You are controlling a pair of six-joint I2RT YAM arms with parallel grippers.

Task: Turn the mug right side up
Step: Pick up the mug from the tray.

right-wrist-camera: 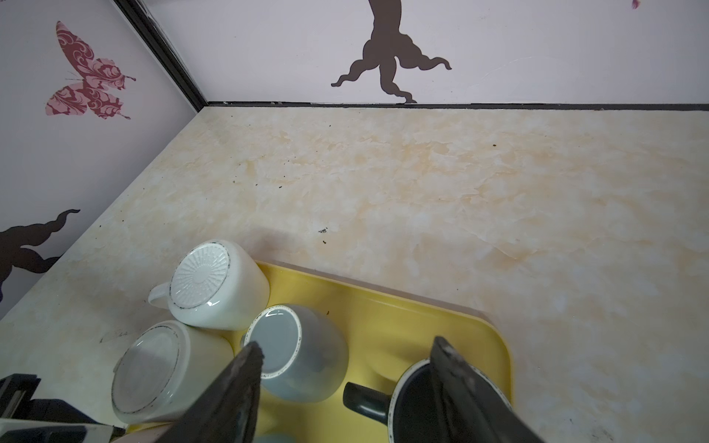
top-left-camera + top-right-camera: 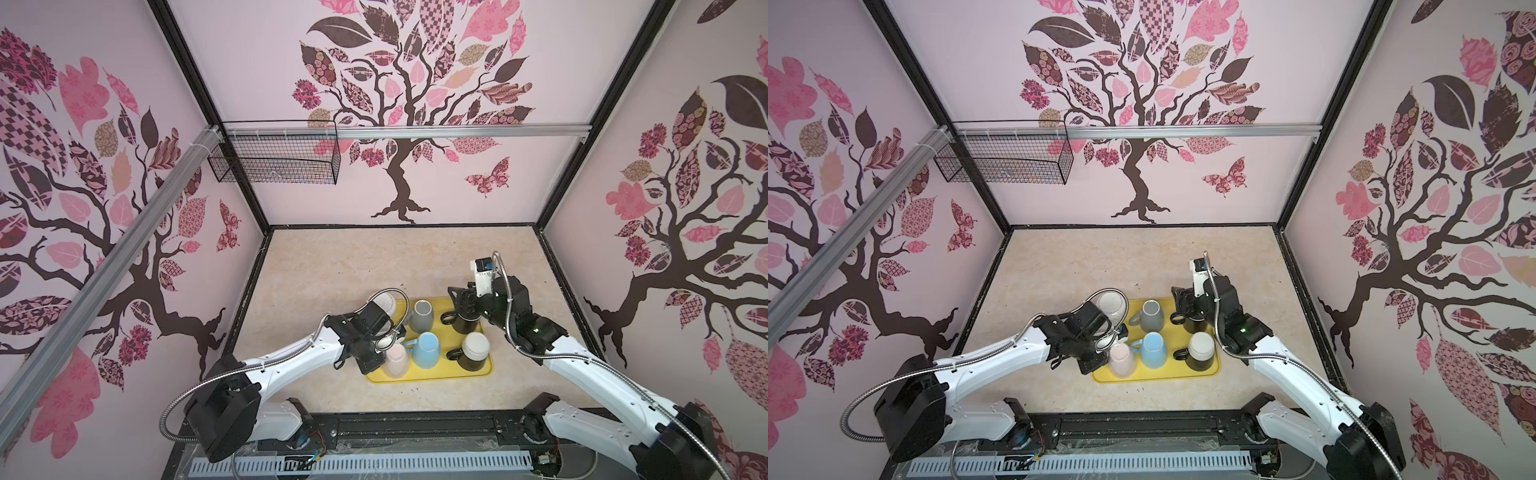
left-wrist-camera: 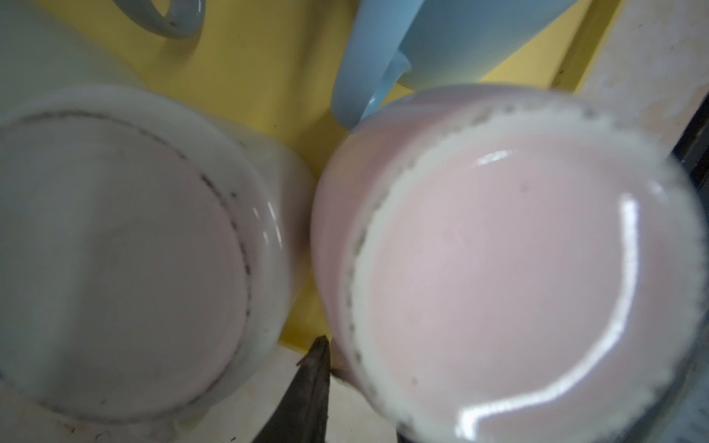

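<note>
Pink mug (image 2: 397, 361) sits base-up, axis vertical, in near-left corner of yellow tray (image 2: 432, 377), right under left gripper (image 2: 380, 357), jaws straddling it, can't tell if clamped; right gripper (image 1: 345, 343), jaws apart, is over far black mug (image 1: 418, 416), so left's job.

- Pale pink walls (image 2: 311, 199) close me in on three sides, each printed with a dark-trunked tree (image 2: 399, 174) in pink and patterned leaves.
- A butterfly decal (image 2: 488, 178) sits low on the back wall, beside the trunk.
- Black frame posts (image 2: 194, 83) mark the corners.
- An aluminium rail (image 2: 457, 132) crosses the back wall; a black wire basket (image 2: 274, 164) hangs from it at the corner.
- My table (image 2: 332, 266) is beige and marbled, with dark specks.
</note>
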